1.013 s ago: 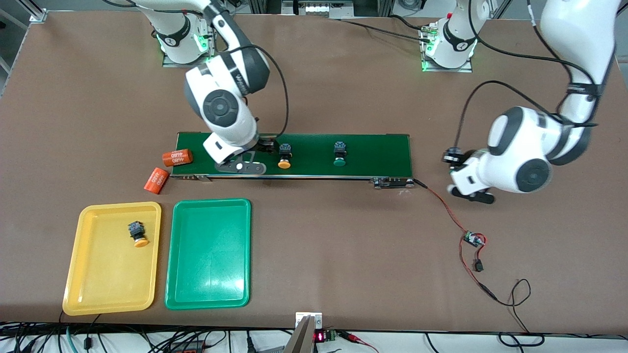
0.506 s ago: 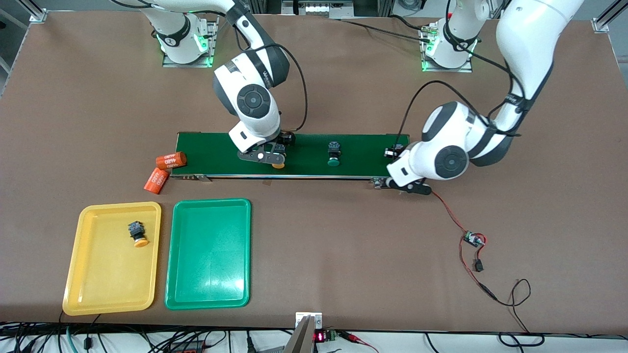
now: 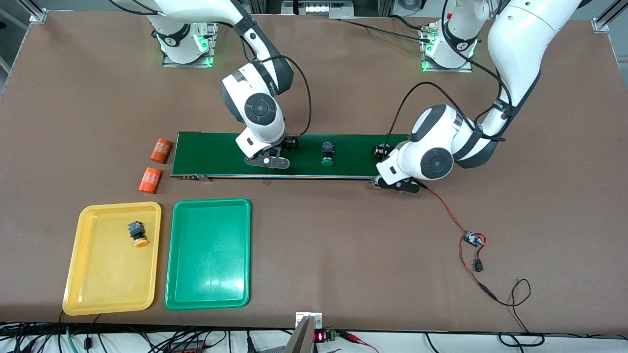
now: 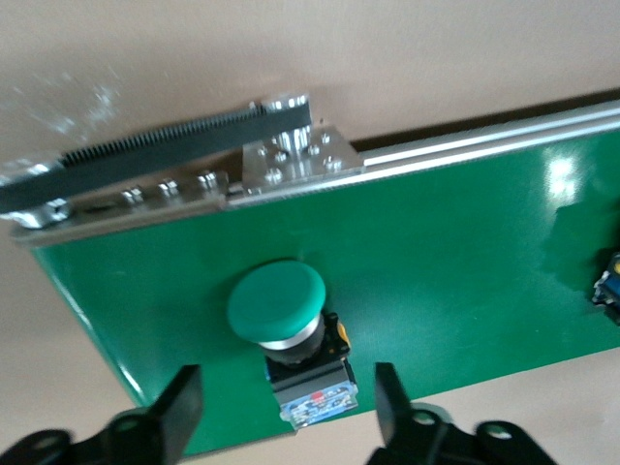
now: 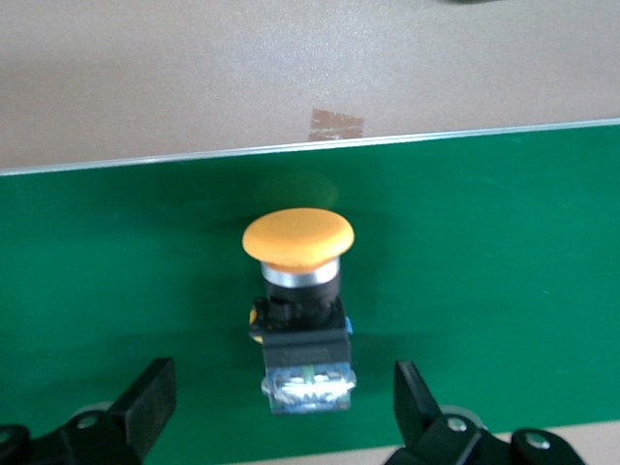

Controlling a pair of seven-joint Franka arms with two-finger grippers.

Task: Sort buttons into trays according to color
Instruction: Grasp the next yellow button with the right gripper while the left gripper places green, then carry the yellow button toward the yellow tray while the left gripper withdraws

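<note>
one yellow button sorted, three left; both grippers poised over buttons on the belt

one yellow-capped button lies in the yellow tray; the green tray holds nothing. right gripper, fingers spread, straddles a yellow-orange button lying on its side on the conveyor belt. left gripper, also spread, brackets a green button at the belt's end. another green button lies between the two grippers.
</note>
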